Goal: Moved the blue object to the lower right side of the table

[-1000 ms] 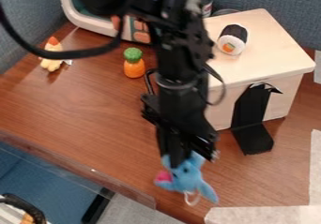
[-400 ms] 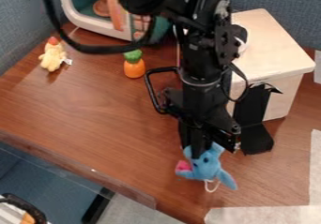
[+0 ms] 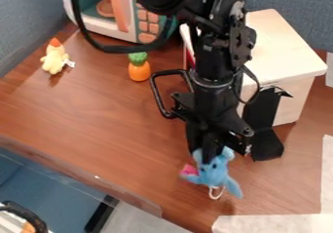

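Low and right of centre, my gripper (image 3: 209,155) points down over the table's near part. It is shut on the top of a blue plush toy (image 3: 214,173), which has a pink patch on its left side and a white loop hanging below. The toy is in front of the wooden box, near the lower right part of the brown table (image 3: 98,115). Whether its underside touches the table I cannot tell.
A wooden box (image 3: 286,47) with a black bracket (image 3: 265,144) stands at right. A toy microwave (image 3: 107,25), orange carrot-like toy (image 3: 138,71) and yellow plush (image 3: 53,59) are farther back. Pale tape (image 3: 273,223) lies at lower right.
My gripper has moved right and slightly up in the view, carrying the blue toy with it. Over the last moment the toy has shifted only slightly.
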Controlling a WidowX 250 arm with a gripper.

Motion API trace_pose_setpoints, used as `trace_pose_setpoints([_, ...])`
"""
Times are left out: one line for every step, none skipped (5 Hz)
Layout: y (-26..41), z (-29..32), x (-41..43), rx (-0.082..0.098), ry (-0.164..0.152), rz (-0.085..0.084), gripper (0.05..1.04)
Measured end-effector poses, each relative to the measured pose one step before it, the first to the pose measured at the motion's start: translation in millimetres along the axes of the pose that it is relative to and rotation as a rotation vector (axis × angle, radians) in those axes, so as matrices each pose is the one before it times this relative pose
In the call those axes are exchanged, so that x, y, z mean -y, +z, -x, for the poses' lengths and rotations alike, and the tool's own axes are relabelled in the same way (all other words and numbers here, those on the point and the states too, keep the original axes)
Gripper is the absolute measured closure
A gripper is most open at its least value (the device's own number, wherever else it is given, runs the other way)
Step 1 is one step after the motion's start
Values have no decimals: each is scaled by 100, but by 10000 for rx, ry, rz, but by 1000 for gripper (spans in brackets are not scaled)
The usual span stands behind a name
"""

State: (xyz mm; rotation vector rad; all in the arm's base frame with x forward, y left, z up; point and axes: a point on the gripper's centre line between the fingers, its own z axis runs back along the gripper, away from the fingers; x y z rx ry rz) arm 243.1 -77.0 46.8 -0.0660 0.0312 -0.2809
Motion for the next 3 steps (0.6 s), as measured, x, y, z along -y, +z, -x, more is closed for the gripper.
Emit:
trace_pose_setpoints([7,-20,-179,37,130,-138,509])
trace_pose_setpoints([2151,-250,-453,870,143,-235,203])
trace_pose_setpoints([1800,16,-1928,687,623,-269,74])
